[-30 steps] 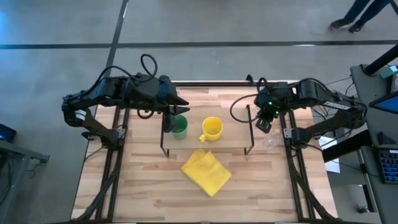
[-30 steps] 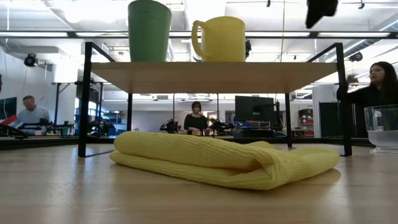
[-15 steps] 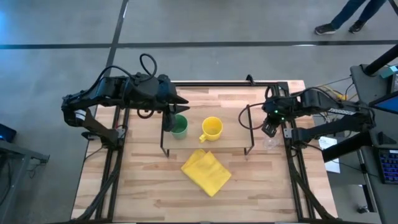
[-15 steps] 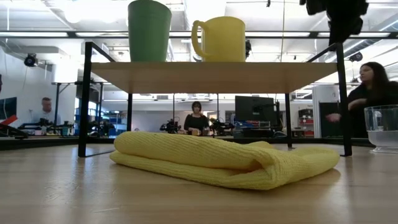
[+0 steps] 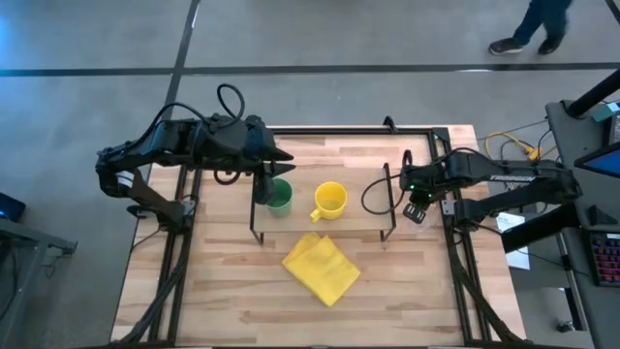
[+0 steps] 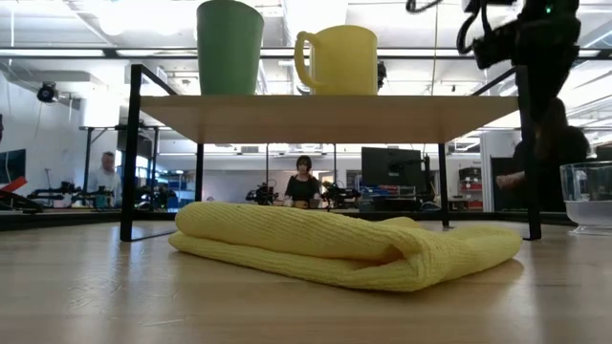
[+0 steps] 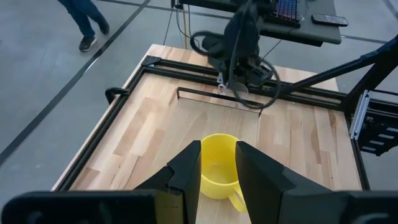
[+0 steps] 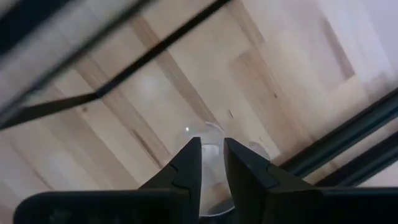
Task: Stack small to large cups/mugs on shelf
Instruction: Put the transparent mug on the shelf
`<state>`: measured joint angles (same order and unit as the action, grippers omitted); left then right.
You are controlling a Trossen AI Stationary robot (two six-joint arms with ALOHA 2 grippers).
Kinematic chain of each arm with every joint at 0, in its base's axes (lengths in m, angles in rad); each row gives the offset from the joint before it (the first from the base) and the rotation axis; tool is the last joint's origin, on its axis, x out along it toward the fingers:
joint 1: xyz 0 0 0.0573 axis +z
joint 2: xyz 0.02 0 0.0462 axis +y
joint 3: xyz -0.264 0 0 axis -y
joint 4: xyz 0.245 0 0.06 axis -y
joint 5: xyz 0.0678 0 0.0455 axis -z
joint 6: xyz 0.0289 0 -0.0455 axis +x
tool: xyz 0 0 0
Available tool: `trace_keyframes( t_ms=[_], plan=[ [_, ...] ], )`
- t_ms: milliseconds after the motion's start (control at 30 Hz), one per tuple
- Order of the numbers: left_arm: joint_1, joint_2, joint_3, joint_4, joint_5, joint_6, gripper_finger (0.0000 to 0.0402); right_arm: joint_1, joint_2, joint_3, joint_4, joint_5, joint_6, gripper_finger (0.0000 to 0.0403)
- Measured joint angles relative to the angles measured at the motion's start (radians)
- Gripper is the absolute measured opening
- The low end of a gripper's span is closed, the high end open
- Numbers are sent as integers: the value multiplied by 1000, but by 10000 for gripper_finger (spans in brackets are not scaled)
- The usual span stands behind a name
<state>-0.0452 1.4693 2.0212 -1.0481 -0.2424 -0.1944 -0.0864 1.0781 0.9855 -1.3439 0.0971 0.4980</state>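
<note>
The right gripper [image 8: 211, 163], jaws narrowly parted and grasping nothing, hung over the small clear glass cup [image 8: 208, 144] near the bench's right edge.

Wood table [image 5: 223, 291]: wire-leg shelf [image 5: 358, 221] upper centre, yellow cloth [image 5: 321, 268] centre, clear glass cup [image 6: 590, 196] right edge. Shelf top: green cup [image 5: 279, 197], yellow mug [image 5: 330, 201].
</note>
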Motion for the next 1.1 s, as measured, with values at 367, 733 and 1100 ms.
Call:
trace_keyframes(
  t_ms=[367, 733, 1100],
  plan=[
    [0, 0, 0, 0, 0, -4, 86, 1, 47, -55, -11, -109, 242, 100],
    [0, 0, 0, 0, 1, -1, 86, 1, 47, -71, -56, -127, 406, 102],
    [0, 0, -9, 0, 1, 8, 86, 33, 49, -157, -24, -202, 426, 102]
  ],
)
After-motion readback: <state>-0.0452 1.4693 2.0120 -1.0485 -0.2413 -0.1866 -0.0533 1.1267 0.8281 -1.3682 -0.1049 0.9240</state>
